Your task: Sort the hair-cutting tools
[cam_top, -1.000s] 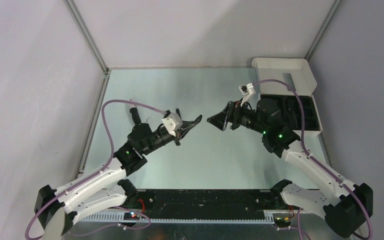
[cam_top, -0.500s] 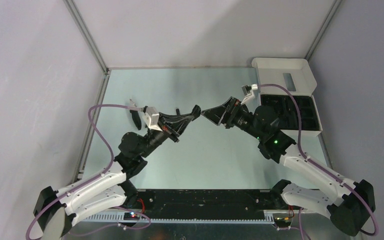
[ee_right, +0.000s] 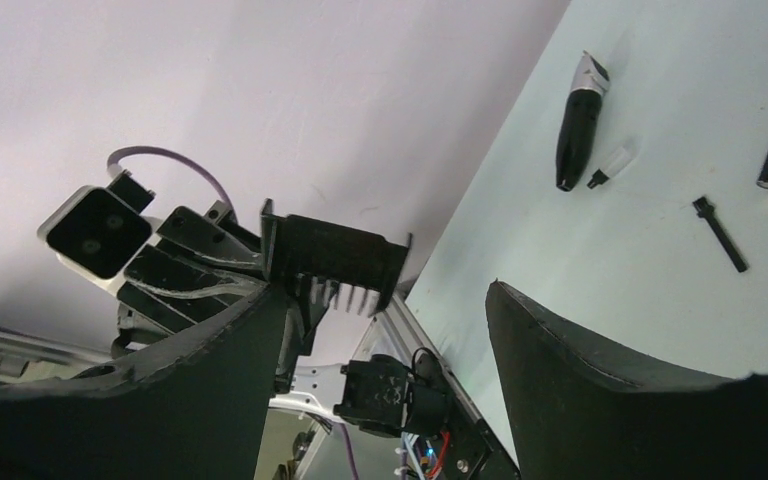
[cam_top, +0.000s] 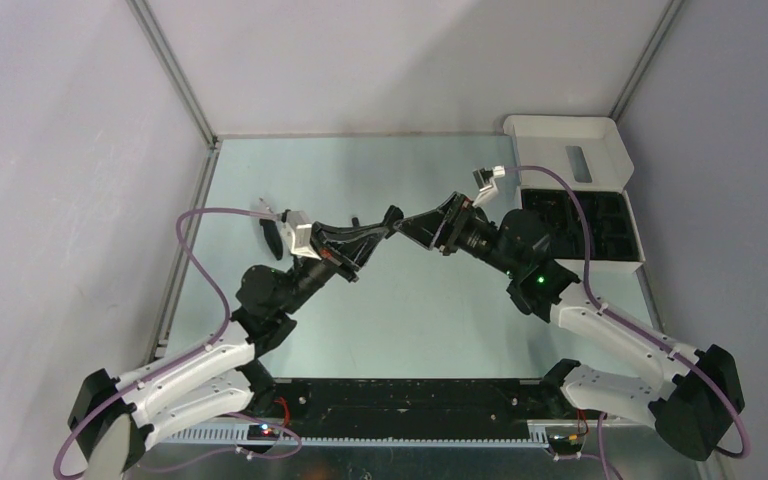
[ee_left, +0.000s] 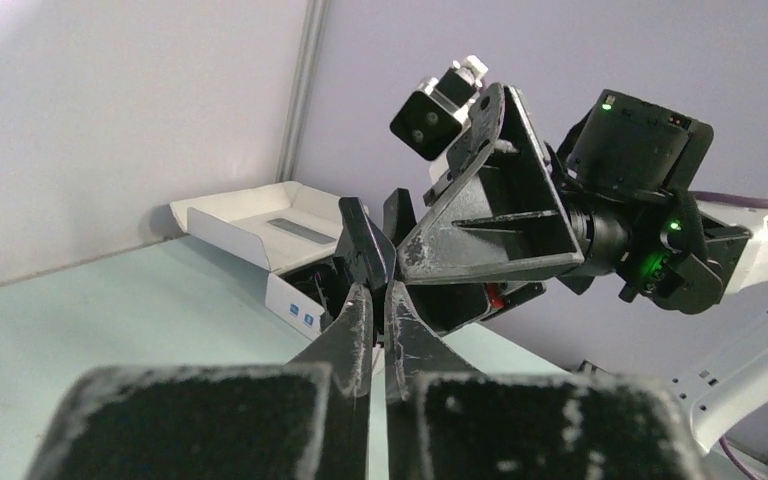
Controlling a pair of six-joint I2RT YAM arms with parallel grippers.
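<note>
White box (cam_top: 638,250) at far right corner of my table (cam_top: 440,320); lid (cam_top: 560,135) open, lying behind it near back wall (cam_top: 380,60); black insert (cam_top: 610,225) inside box.

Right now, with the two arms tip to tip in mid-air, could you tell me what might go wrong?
The left pincer grips the comb attachment with just its tips, and the right pincer stands open around it: an early release would likely drop it. The pincers nearly touch, so a small misalignment could knock them together.
</note>
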